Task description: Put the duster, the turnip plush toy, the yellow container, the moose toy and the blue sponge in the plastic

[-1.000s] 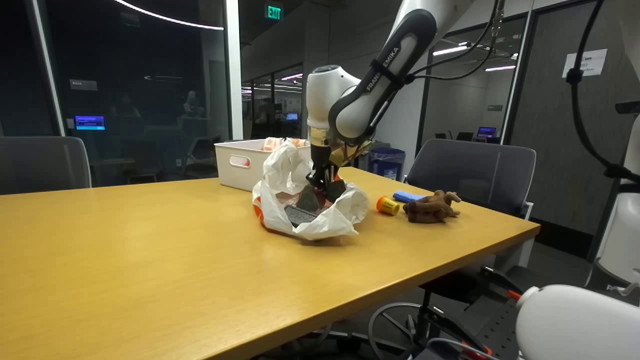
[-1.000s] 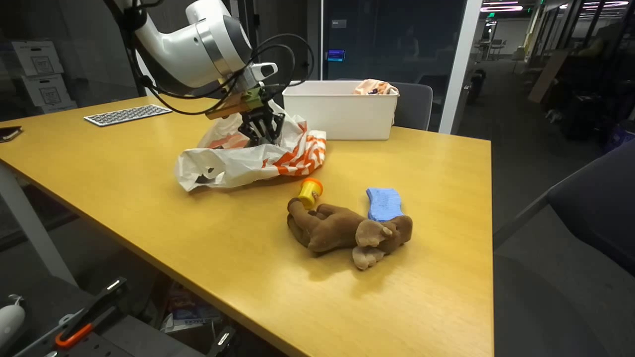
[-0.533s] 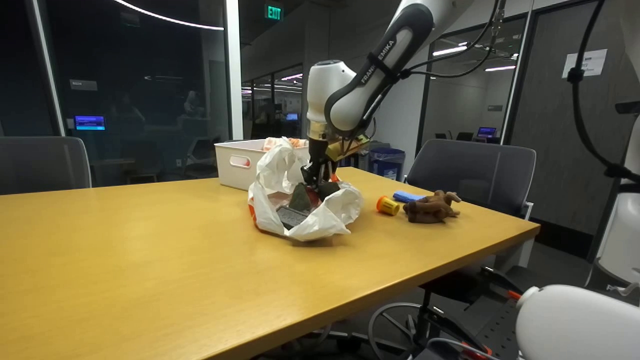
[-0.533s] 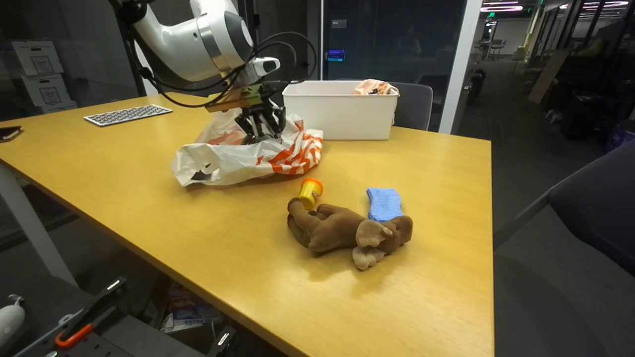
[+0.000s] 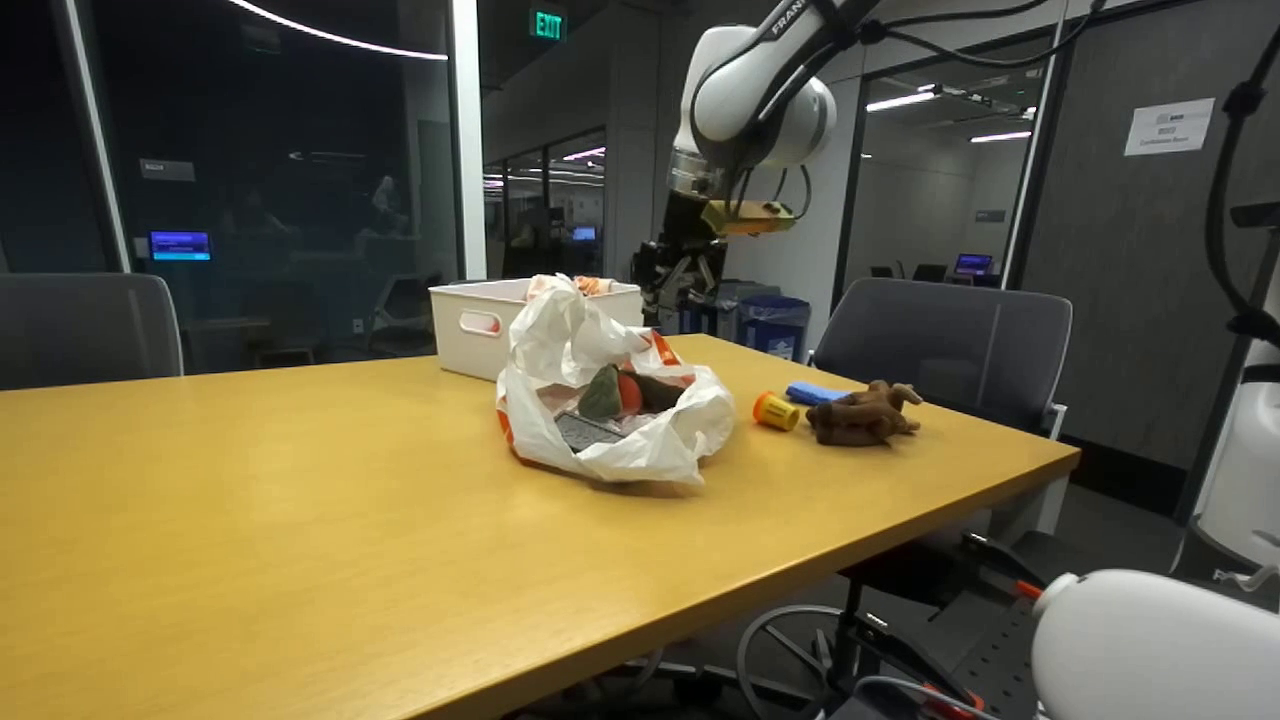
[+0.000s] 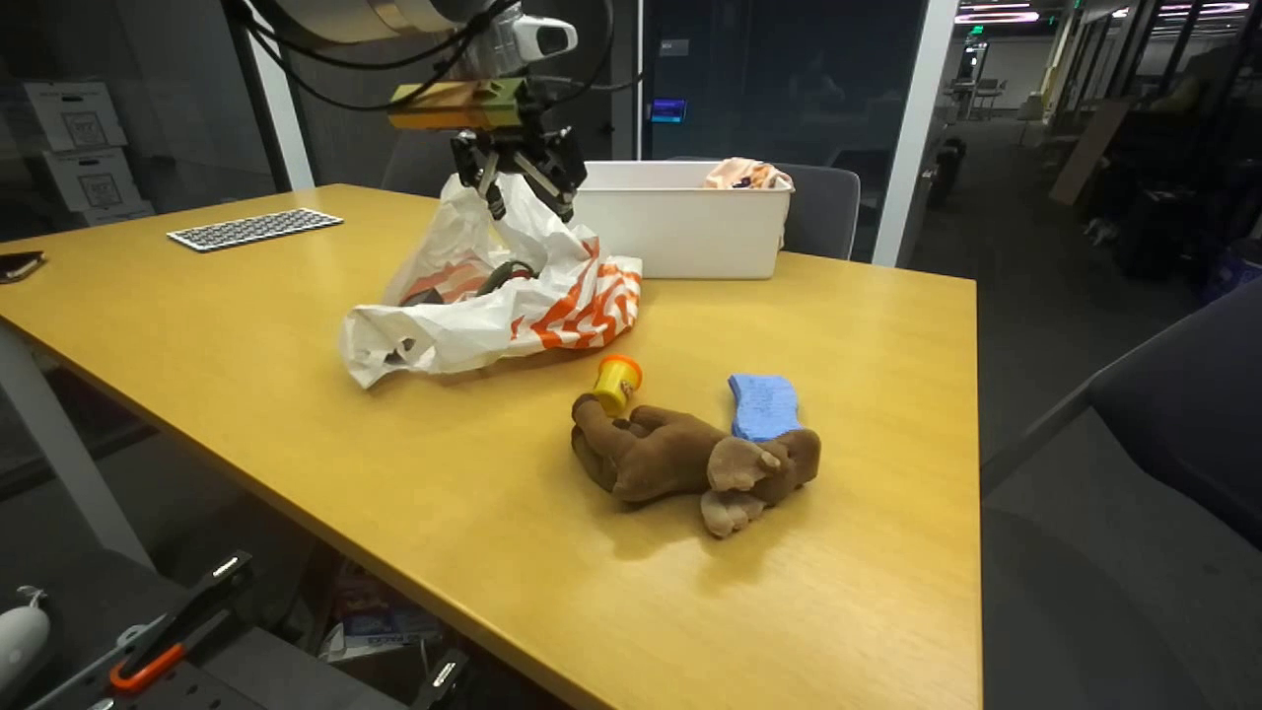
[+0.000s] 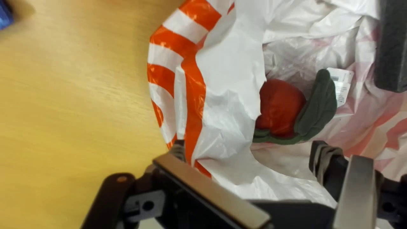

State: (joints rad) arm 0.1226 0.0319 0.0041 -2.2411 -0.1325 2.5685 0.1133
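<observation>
High over the white and orange plastic bag point(image 6: 592, 306), my gripper point(image 6: 530, 210) stands open with nothing between its fingers. Inside the bag lies the turnip plush toy point(image 7: 279, 105), red with green leaves, partly covered by a flap of plastic in the wrist view. The dark grey duster point(image 5: 588, 430) rests in the bag too, and its end shows at the right of the wrist view. Out on the table are the yellow container point(image 6: 616, 385) with its orange lid, tipped over, the brown moose toy point(image 6: 661, 459) on its side, and the blue sponge point(image 6: 764, 406) behind the moose's head.
A white bin point(image 6: 680, 232) with a patterned cloth point(image 6: 744, 173) stands right behind the bag. A keyboard point(image 6: 254, 229) and a dark object point(image 6: 20, 264) lie farther along the table. Chairs point(image 5: 950, 340) stand around the table.
My gripper has opened, let go of the turnip plush toy inside the bag, and risen well above it. The bag shifted slightly; the container, moose and sponge have stayed put.
</observation>
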